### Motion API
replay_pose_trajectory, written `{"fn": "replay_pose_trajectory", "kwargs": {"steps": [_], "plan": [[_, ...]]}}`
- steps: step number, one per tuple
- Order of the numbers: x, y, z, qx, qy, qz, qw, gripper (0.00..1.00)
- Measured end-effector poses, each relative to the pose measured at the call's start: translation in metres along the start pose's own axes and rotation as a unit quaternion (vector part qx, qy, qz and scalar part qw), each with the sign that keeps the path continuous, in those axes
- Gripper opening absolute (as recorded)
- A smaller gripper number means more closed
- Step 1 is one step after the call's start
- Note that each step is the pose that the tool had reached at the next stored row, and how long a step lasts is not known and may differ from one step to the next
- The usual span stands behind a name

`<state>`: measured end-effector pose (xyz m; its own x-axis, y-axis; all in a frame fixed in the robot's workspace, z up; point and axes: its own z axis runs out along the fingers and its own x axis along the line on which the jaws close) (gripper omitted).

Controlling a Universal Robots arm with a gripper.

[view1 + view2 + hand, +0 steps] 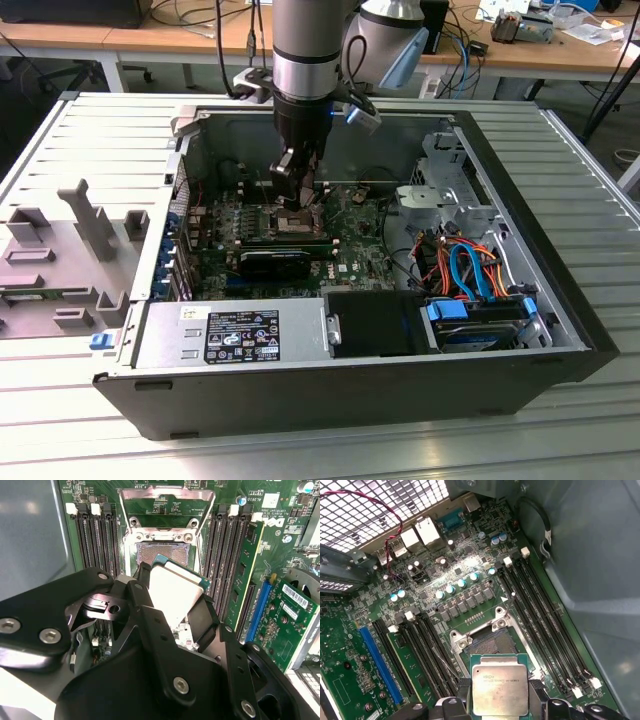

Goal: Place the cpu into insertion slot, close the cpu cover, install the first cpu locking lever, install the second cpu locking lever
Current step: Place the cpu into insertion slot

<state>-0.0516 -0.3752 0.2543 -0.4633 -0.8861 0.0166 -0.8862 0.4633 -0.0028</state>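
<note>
A robotics lab is showing: an open computer case [330, 392] is lying on a ribbed metal table [560, 435] under a robot arm [305, 60], cable-strewn workbenches [120, 40] standing behind.

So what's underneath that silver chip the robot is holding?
The open square socket on the green board lies below the chip, which the gripper holds above it. The chip hides part of the socket.

The small square silver-rimmed insertion slot [162, 555] is looked down on closely in both wrist views, from opposite sides of it. In the exterior view it is overlooked from well apart, with the whole open black metal computer case [300, 395] taken in around it.
</note>
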Motion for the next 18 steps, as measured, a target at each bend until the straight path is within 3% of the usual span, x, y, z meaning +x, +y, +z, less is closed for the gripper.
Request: {"fn": "replay_pose_trajectory", "kwargs": {"steps": [18], "plan": [[0.0, 0.0, 0.0, 0.0003, 0.0, -0.018, 0.9998, 0.54]]}}
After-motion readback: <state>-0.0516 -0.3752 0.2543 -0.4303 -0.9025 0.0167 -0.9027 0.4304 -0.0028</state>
